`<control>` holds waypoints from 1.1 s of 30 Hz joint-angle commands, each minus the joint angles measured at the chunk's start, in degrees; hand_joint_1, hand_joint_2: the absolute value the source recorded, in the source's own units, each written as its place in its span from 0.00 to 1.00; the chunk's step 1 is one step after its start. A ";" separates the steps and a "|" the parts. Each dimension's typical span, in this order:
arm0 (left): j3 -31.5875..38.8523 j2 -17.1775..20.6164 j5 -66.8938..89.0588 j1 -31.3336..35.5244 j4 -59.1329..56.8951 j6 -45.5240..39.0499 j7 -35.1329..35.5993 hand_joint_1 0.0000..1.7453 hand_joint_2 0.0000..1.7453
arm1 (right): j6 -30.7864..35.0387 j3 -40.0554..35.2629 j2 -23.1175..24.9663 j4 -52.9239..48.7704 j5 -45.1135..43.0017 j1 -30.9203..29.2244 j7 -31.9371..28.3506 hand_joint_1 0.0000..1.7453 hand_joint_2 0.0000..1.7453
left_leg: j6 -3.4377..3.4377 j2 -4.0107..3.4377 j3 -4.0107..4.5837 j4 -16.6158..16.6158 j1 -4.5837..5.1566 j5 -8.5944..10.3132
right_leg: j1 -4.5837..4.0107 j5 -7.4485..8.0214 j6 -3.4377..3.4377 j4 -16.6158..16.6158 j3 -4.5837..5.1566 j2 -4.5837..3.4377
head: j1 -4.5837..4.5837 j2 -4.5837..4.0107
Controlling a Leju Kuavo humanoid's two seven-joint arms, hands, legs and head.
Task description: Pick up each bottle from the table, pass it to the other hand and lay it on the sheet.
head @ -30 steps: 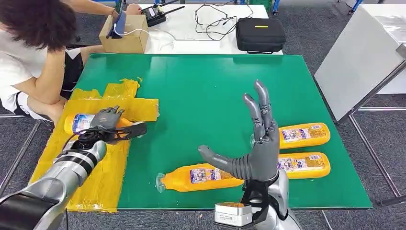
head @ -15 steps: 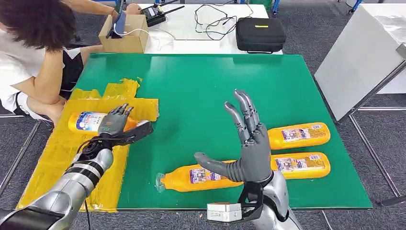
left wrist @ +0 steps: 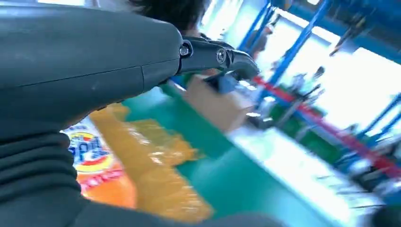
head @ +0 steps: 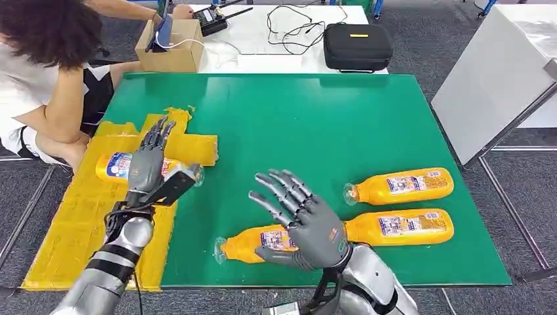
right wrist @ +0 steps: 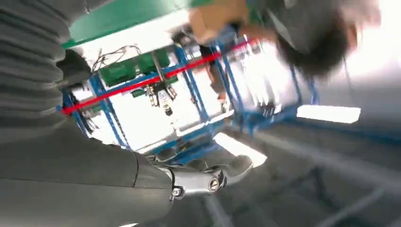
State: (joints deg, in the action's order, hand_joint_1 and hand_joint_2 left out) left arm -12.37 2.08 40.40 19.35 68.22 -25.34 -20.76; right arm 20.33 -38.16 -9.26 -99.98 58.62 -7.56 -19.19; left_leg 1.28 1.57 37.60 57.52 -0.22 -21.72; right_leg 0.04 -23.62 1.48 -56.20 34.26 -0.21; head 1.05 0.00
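Three orange bottles lie on the green table [head: 295, 111]: one near the front edge [head: 246, 244], partly behind my right hand [head: 302, 220], and two at the right [head: 401, 186] [head: 401, 226]. Another orange bottle [head: 115, 165] lies on the yellow sheet [head: 72, 223] at the left, also seen close in the left wrist view [left wrist: 99, 165]. My left hand [head: 150, 167] hovers over that bottle with fingers spread, holding nothing. My right hand is open, fingers apart and pointing left, above the front bottle.
A person [head: 46, 72] sits at the table's left, close to the sheet. Behind the green table stand a cardboard box [head: 172, 47], cables and a black case [head: 358, 46]. A grey panel [head: 492, 79] stands at the right.
My left hand has lifted off the bottle on the sheet and turned its fingers away from me. My right hand has tipped down and left from upright, still well above the front bottle.
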 commanded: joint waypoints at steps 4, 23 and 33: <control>4.44 -2.90 -12.36 -10.51 17.54 8.34 -4.06 0.00 1.00 | -3.79 -1.00 -9.79 10.43 1.27 2.64 2.14 0.00 1.00 | -0.02 -0.09 -0.25 -0.03 0.00 -0.11 | -0.02 -0.10 0.06 0.11 -0.29 -0.04 | 0.00 0.00; 1.89 -3.60 -10.85 -13.79 22.01 7.98 -3.01 0.00 1.00 | 0.17 5.43 -4.77 13.00 10.54 4.63 12.28 0.00 1.00 | -0.02 -0.07 -0.18 -0.02 -0.01 -0.09 | -0.02 -0.08 0.06 0.06 -0.22 -0.03 | -0.02 0.00; 1.86 -3.60 -11.14 -13.91 22.35 8.07 -3.01 0.00 1.00 | 1.80 7.49 -2.98 12.92 10.44 5.45 13.74 0.00 1.00 | -0.05 -0.11 -0.32 -0.01 -0.01 -0.15 | -0.02 -0.15 0.05 0.06 -0.35 -0.01 | 0.00 0.00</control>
State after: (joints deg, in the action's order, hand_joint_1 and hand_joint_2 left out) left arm -9.75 -1.22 29.62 5.00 90.77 -17.40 -24.00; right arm 20.37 -33.70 -15.41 -90.49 69.16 -2.31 -7.02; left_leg 1.29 1.62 37.59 57.52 -0.23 -21.73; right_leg 0.04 -23.65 1.53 -56.20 34.24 -0.21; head 1.05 0.00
